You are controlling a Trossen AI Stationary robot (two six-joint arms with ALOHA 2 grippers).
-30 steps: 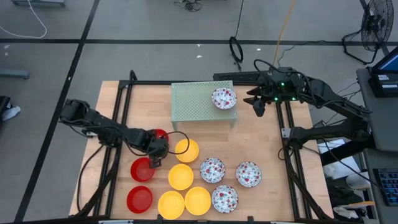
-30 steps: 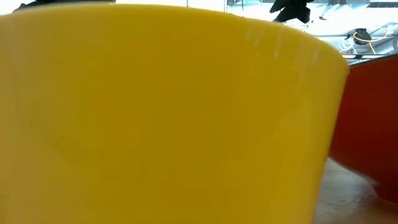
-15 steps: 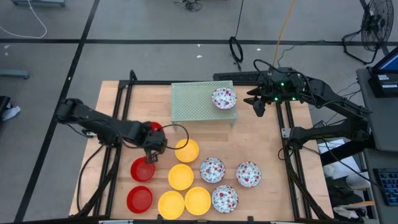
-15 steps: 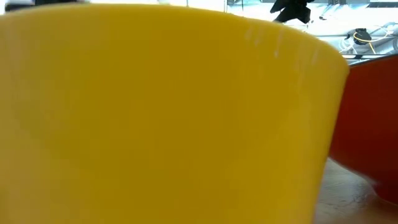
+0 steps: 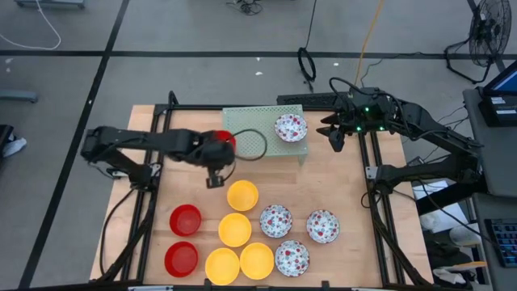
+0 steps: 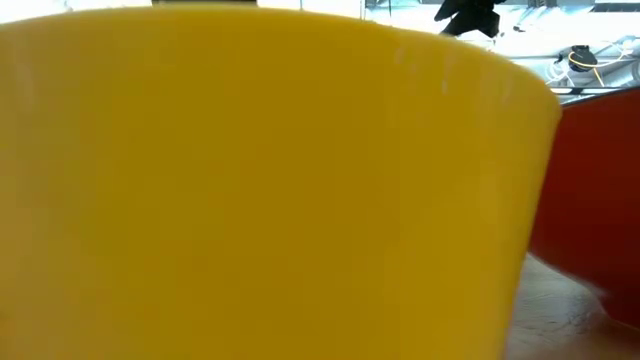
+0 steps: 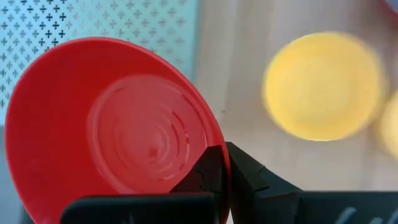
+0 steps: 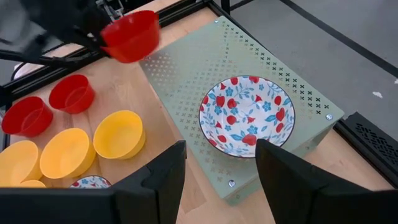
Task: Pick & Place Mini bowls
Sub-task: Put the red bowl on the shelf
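Note:
My left gripper (image 5: 218, 150) is shut on a plain red bowl (image 5: 224, 139) and holds it in the air over the left edge of the pale green mesh rack (image 5: 258, 137). A floral bowl (image 5: 291, 128) sits on the rack's right part. On the table lie two red bowls (image 5: 185, 219), several yellow bowls (image 5: 235, 229) and three floral bowls (image 5: 275, 220). My right gripper (image 5: 333, 133) hangs open beside the rack's right end; in its wrist view (image 8: 228, 180) its fingers stand short of the floral bowl (image 8: 247, 116). My left gripper pinches the red bowl's rim (image 7: 214, 140), with one finger (image 7: 208, 171) inside the bowl and the other (image 7: 245, 174) outside its wall. The fingers reach it from the table's left side. The bowl (image 8: 130, 36) is lifted clear, its opening roughly upward.
A black frame rail (image 5: 157, 162) runs along the table's left side and another (image 5: 376, 186) along the right. A black cable loop (image 5: 252, 144) lies over the rack. In the low view a yellow bowl (image 6: 270, 190) fills the picture, with a red one (image 6: 590, 200) beside it.
My left gripper, now shut on the red bowl, has risen and swung from above the red bowls at the table's left toward the far edge and the right, ending at the rack's left edge. The bowl has travelled with it, clear of the table.

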